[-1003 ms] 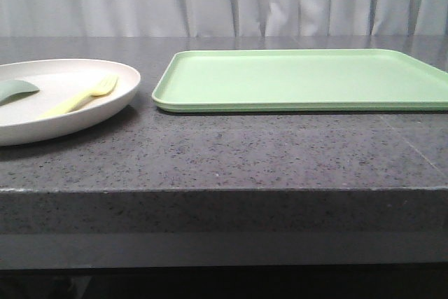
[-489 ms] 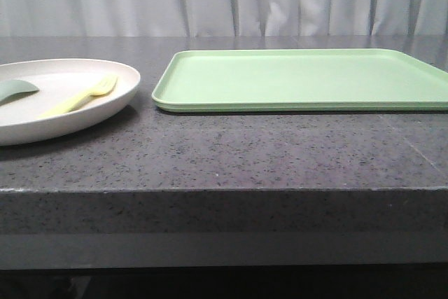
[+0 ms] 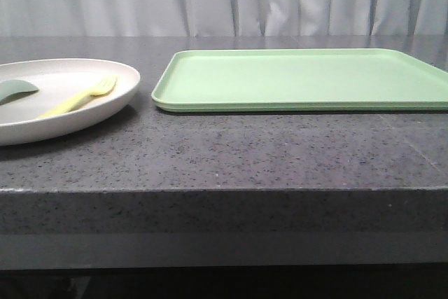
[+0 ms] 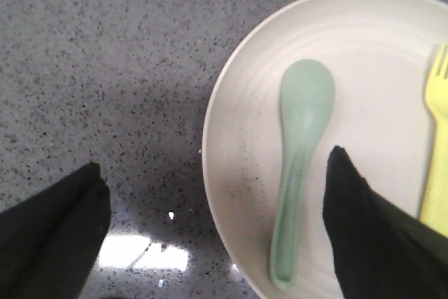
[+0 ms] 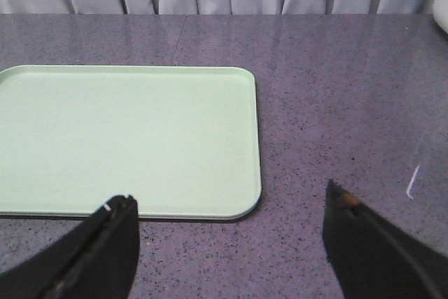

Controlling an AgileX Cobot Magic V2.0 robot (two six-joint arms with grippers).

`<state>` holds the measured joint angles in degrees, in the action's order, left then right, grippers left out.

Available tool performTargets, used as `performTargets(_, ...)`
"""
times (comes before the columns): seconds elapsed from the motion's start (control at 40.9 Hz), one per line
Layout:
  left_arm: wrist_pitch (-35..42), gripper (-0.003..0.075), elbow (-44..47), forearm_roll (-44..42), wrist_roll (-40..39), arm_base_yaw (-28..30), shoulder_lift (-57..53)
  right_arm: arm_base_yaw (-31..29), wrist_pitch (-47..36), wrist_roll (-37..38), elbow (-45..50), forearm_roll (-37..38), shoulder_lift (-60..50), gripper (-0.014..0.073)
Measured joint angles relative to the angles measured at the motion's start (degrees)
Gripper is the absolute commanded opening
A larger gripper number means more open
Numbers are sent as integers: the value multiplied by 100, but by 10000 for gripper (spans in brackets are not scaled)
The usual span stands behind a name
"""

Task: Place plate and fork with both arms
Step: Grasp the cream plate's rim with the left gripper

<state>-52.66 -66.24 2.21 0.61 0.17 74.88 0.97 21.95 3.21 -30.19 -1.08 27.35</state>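
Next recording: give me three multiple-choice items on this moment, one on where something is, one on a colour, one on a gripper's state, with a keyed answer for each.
1. Where does the fork lie?
A. on the tray
B. on the plate
C. on the bare counter

2. What colour is the spoon beside the fork?
A. teal-green
B. red
C. black

3. How does the left gripper stand?
A. shut on the fork
B. shut on the plate's rim
C. open, holding nothing

Answers:
1. B: the fork rests inside the plate, while the tray carries nothing.
2. A: the spoon is teal-green against the cream plate.
3. C: the left gripper has its fingers spread wide over the plate's edge, with nothing between them.
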Motion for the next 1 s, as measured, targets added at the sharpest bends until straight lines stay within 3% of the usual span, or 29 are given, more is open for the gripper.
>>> performTargets(0.342, -499, 512, -700, -77, 0, 0, 1426, 0, 0, 0, 0, 0, 0, 569)
performTargets(0.807, -575, 501, -726, -77, 0, 0, 1987, 0, 0, 0, 0, 0, 0, 569)
performTargets(1.003, -583, 382, -726, 24, 0, 0, 1996, 0, 0, 0, 0, 0, 0, 569)
